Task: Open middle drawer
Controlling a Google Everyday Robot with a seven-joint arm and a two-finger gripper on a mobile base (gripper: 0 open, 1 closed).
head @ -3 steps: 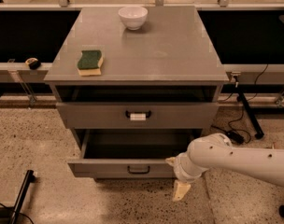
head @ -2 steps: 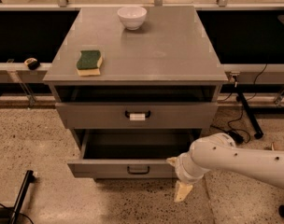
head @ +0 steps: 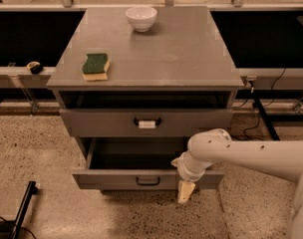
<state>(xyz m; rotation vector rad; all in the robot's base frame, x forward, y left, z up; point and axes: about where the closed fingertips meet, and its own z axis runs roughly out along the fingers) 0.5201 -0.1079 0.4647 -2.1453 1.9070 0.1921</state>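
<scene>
The middle drawer [head: 111,179] is the wide grey one with a plain black loop handle [head: 148,181]. It stands pulled out below the closed drawer with the white tag [head: 147,124] on its handle. My gripper [head: 185,190] hangs at the open drawer's front, to the right of the loop handle and apart from it, with its cream tip pointing down below the front's lower edge. My white arm [head: 251,157] comes in from the right. There is a dark gap under the cabinet top.
A white bowl [head: 141,18] and a green-and-yellow sponge [head: 96,66] lie on the grey cabinet top [head: 181,54]. Cables [head: 263,118] run along the floor to the right. A black bar [head: 23,208] lies on the speckled floor at the lower left.
My gripper has shifted slightly left along the drawer front. The drawer stays pulled out about as far as before.
</scene>
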